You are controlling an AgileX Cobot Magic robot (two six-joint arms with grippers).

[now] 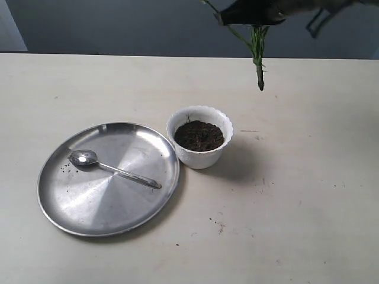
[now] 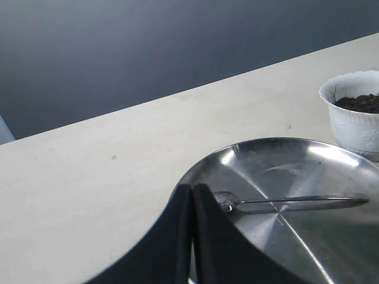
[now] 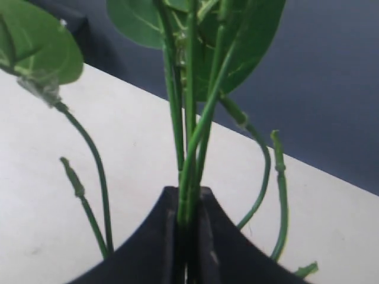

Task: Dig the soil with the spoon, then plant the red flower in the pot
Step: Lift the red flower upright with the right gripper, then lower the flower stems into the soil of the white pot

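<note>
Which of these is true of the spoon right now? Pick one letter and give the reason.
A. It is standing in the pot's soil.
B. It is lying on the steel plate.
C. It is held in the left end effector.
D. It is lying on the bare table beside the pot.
B: the spoon lies flat on the steel plate, apart from the pot, and the left end effector is shut on nothing.

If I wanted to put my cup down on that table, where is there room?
Bare table lies right of the white pot, and across the far side behind the steel plate. The near edge in front of both is free too, apart from soil crumbs. It is crowded where plate and pot nearly touch; the spoon occupies the plate.
</note>
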